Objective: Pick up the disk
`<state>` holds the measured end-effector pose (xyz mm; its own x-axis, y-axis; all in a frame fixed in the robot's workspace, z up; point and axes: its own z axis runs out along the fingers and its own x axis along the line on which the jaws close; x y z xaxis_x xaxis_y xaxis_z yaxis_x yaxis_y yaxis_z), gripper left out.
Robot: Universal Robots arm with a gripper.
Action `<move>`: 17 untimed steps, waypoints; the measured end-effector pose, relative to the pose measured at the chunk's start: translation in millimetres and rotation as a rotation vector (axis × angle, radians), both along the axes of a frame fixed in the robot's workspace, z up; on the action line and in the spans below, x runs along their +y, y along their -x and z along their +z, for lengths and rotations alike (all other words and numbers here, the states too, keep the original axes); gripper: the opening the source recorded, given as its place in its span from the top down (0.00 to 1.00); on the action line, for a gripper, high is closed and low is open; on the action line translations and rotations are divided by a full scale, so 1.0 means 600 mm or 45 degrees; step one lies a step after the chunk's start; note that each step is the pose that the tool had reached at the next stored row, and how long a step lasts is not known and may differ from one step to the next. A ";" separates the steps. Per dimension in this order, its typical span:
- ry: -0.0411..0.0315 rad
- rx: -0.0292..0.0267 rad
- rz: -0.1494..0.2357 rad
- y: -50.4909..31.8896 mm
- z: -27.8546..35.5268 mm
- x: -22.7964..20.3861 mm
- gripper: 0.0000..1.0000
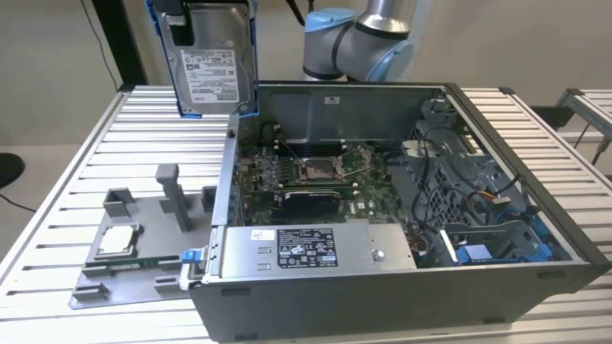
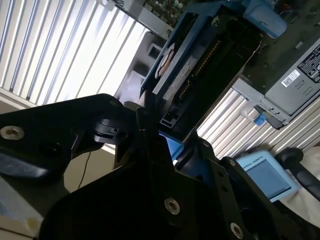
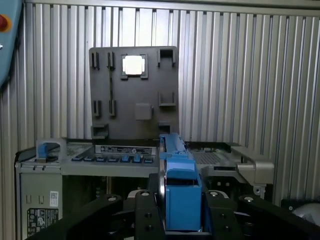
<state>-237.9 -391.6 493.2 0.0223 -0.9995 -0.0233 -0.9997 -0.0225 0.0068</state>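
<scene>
My jaws are closed on the blue bracket [image 3: 180, 192] that frames the disk [image 1: 212, 61], clamping it from either side with no gap that I can see in the first wrist view. The disk hangs upright in the air with its white label facing the exterior view. It sits high at the exterior view's left, above the slatted tabletop [image 1: 57, 215] and just by the far corner of the open computer case [image 1: 383, 304]. From that view I cannot tell whether its lower edge is clear of the case rim. The grey fixture plate [image 1: 129, 283] with the small square chip [image 1: 117, 240] lies well below it, nearer the camera. I judge the pick to be essentially made. Doing it well now means a firm, even squeeze on the plastic rather than the metal body, the disk held vertical so it cannot pivot, and slow travel away from the case wall so that 1 knock cannot loosen the bracket.
</scene>
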 end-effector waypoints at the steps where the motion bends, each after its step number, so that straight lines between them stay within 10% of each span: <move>1: 0.0000 0.0000 0.000 -0.008 0.000 0.0000 1.00; 17: -0.0001 0.0000 0.000 -0.129 0.000 -0.0022 1.00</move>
<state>-160.4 -392.9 493.2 0.0224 -0.9995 -0.0233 -0.9997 -0.0225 0.0068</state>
